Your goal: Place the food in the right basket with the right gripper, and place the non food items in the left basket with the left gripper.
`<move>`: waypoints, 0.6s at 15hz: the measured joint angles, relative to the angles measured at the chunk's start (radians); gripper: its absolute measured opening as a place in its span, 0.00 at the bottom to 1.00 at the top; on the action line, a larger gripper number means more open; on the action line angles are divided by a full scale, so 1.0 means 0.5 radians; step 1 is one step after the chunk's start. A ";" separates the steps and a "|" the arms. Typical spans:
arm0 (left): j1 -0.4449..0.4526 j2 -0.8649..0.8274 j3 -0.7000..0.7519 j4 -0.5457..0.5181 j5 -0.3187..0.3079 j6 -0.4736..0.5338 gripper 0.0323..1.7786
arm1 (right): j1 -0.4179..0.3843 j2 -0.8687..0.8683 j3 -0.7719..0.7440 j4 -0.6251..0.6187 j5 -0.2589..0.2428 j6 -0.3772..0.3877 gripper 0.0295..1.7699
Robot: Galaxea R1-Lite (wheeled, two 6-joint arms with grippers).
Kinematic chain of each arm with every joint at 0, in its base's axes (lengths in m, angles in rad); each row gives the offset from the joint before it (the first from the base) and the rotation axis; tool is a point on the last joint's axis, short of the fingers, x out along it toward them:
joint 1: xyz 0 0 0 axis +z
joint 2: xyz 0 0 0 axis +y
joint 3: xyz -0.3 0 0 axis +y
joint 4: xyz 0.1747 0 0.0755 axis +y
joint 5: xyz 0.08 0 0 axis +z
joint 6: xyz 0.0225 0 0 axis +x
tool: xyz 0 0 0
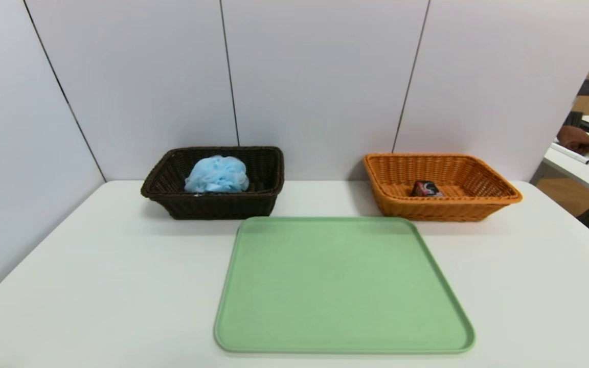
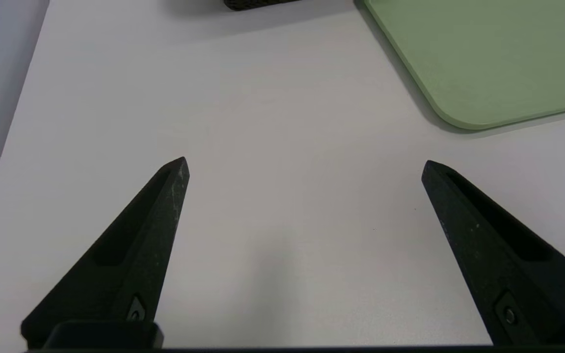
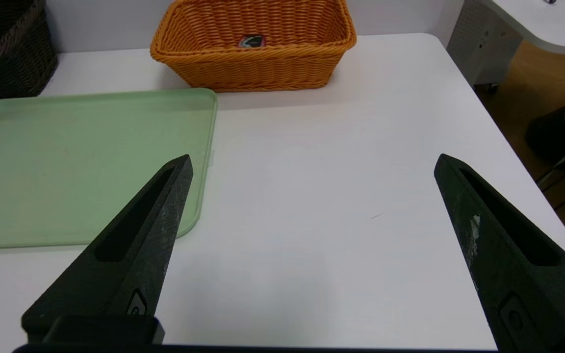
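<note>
Two baskets hold things: the blue puff [image 1: 217,175] sits in the dark left one [image 1: 223,205], the little box [image 1: 426,189] in the orange right one [image 1: 445,208]. Both the left gripper [image 2: 305,168] and right gripper [image 3: 314,155] are wide open, holding nothing, over the near table. If an arm swings low, it could bump a basket and tip it.
</note>
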 joint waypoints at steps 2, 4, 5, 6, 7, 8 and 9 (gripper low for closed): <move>0.000 -0.085 0.049 0.002 0.001 0.001 0.95 | 0.000 -0.083 0.069 0.000 0.002 -0.001 0.96; 0.000 -0.151 0.079 0.002 0.001 0.002 0.95 | -0.001 -0.145 0.111 -0.003 0.001 -0.004 0.96; 0.000 -0.181 0.093 0.001 0.001 0.004 0.95 | -0.001 -0.163 0.124 -0.004 0.002 -0.006 0.96; 0.000 -0.210 0.110 0.001 0.002 0.003 0.95 | -0.001 -0.176 0.130 -0.012 0.001 -0.009 0.96; 0.000 -0.236 0.123 0.001 0.005 0.000 0.95 | -0.001 -0.184 0.131 -0.016 -0.001 -0.011 0.96; 0.000 -0.254 0.131 0.001 0.006 0.000 0.95 | -0.002 -0.190 0.124 -0.018 -0.001 -0.014 0.96; 0.000 -0.268 0.137 0.002 0.006 0.000 0.95 | -0.021 -0.194 0.114 -0.020 -0.003 -0.025 0.96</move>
